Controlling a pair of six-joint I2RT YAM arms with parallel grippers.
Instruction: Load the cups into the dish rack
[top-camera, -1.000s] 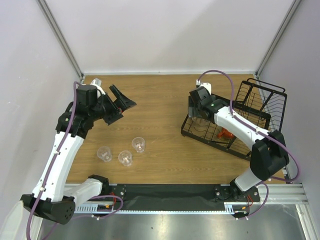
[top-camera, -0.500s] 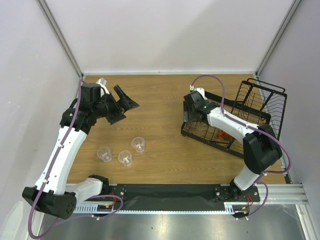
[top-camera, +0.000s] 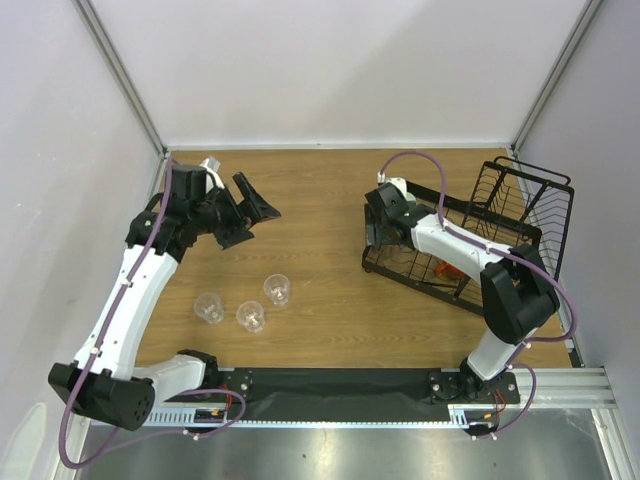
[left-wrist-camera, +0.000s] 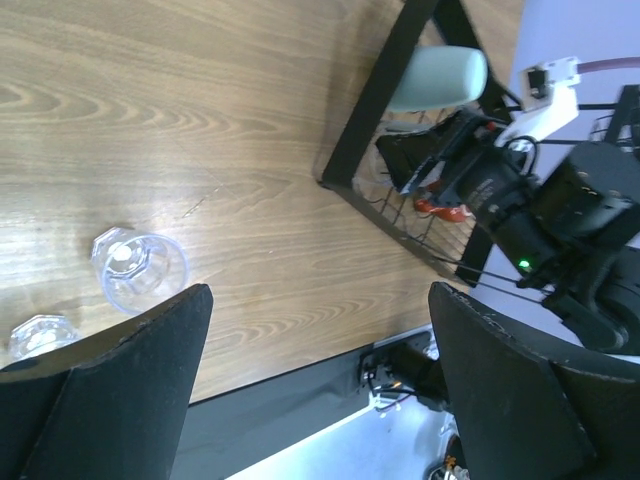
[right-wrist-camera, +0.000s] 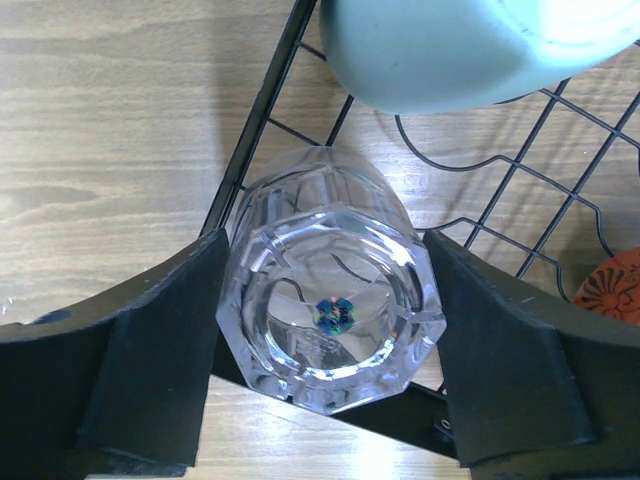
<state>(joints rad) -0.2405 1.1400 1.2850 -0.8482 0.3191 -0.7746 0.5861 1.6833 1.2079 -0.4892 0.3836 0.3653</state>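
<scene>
Clear tumbler (right-wrist-camera: 330, 300) gripped in right hand (right-wrist-camera: 326, 345), over dish rack (right-wrist-camera: 262, 130) rim

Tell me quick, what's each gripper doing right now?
Left gripper: open, holding nothing.
Right gripper: closed on a clear tumbler at the dish rack.

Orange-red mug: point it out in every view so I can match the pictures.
Top external: orange-red mug, right of centre, inside the dish rack's near end.
Left wrist: upper right, behind the rack's wires.
Right wrist: a sliver at the right edge.
Shared landmark: the black dish rack.
</scene>
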